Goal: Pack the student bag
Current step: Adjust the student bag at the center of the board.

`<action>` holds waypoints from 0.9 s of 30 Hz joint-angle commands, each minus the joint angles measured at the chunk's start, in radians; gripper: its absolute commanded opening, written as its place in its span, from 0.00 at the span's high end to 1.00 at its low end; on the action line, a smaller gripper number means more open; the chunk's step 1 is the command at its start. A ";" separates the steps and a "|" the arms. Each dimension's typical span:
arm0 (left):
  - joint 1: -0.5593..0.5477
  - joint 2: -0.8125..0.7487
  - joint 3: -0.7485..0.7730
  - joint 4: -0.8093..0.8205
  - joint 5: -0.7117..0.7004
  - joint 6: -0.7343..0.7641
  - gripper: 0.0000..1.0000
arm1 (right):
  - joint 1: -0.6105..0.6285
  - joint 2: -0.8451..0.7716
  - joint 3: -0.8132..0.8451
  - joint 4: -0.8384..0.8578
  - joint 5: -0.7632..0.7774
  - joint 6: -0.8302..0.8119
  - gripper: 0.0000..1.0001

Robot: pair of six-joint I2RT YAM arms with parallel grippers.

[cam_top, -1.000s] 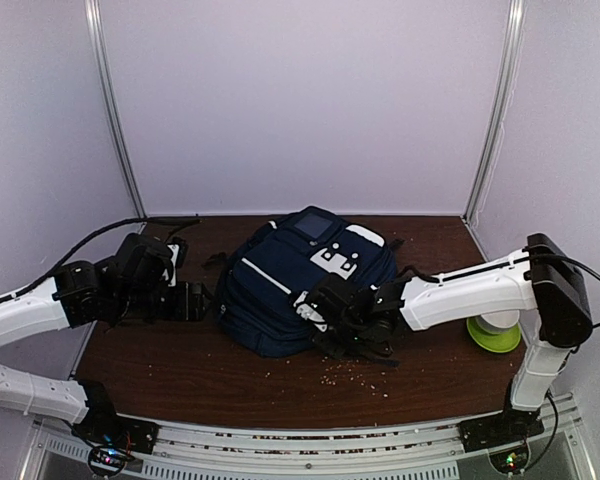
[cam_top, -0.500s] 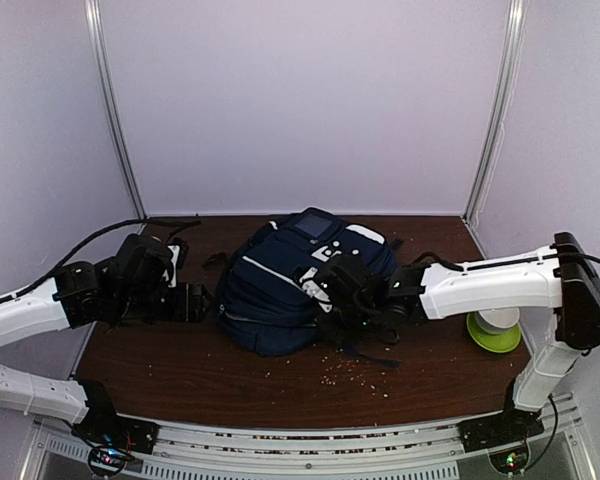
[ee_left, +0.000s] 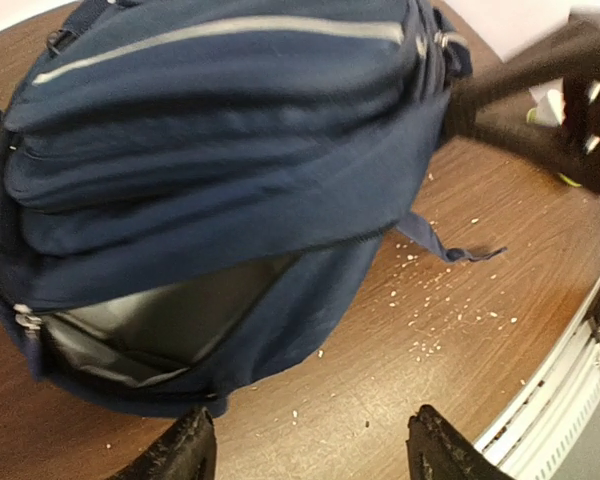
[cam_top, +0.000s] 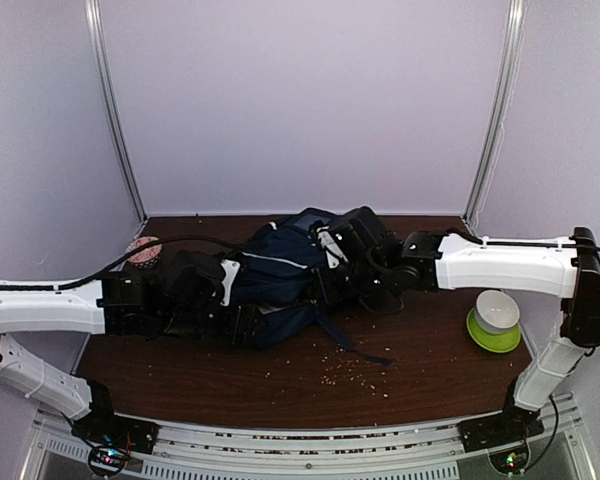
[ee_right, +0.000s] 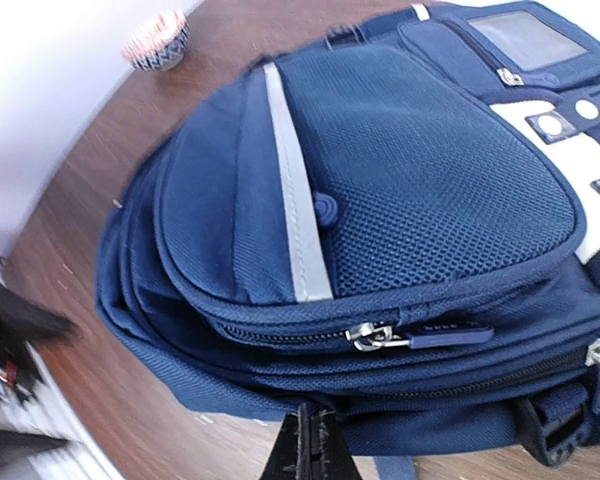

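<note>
Advancing left pincer beside student bag

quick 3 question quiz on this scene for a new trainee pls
1. True or false: the left gripper, facing the student bag, has its jaws open.
2. Where does the white cup sit? A in the green dish; B on the student bag; C held by the left gripper.
3. What lies scattered on the table in front of the student bag?

Key: 1 true. 2 A. 3 pale crumbs.
</note>
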 commanded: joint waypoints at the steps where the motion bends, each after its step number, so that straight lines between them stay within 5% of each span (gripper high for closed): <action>1: -0.007 0.036 0.039 0.055 -0.074 -0.023 0.33 | 0.001 0.046 0.171 0.117 -0.120 0.107 1.00; 13: -0.005 -0.114 -0.061 -0.054 -0.237 -0.158 0.30 | 0.030 0.276 0.350 0.018 -0.279 0.081 1.00; 21: -0.005 -0.148 -0.066 -0.072 -0.271 -0.167 0.29 | -0.006 0.089 0.246 0.002 -0.207 0.034 0.59; 27: -0.005 -0.154 -0.053 -0.083 -0.284 -0.149 0.29 | -0.043 -0.047 0.047 -0.036 -0.067 -0.029 0.51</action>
